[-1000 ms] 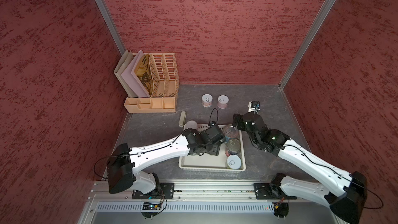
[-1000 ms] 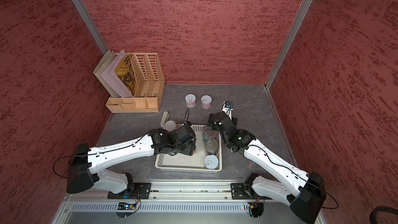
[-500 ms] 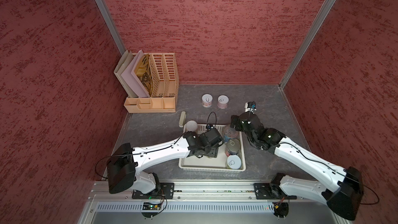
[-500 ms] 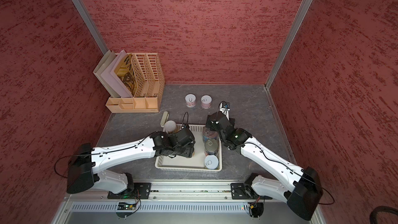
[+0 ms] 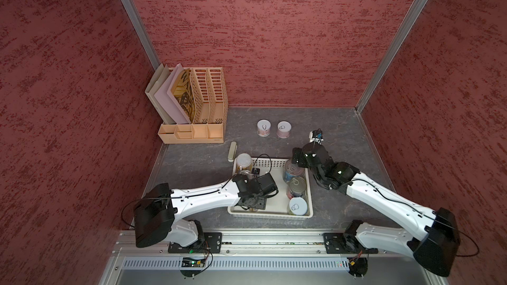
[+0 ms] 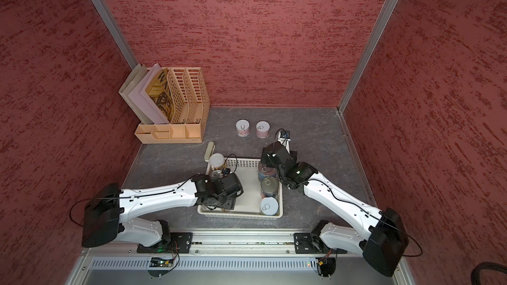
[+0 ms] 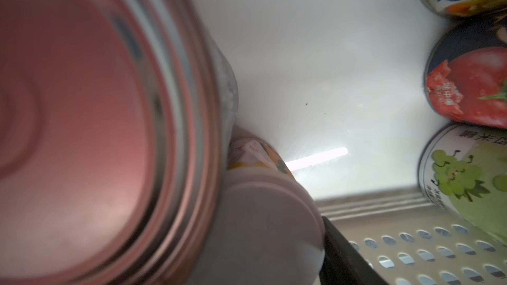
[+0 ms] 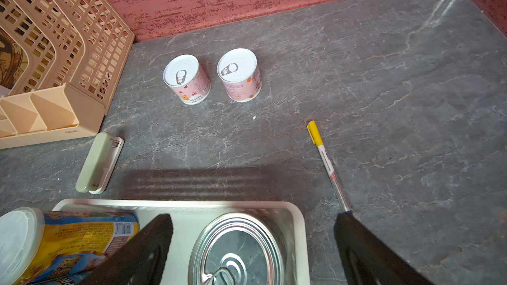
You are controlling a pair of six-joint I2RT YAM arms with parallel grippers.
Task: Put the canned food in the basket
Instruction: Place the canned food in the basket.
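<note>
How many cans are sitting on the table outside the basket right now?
2. The first can stands near the back wall, on the file rack side; the second can stands beside it, not touching. The left arm could hide more.

A poster (image 6: pixel 160 91) reads "WA"; the yellow canister (image 8: pixel 76 239) shows "PRI".

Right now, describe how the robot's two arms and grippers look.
The left arm and right arm match: rounded white shells, bulky black housings at base and wrist, thin black cables looping alongside. The right gripper has broad black fingers; the left gripper is black too.
</note>
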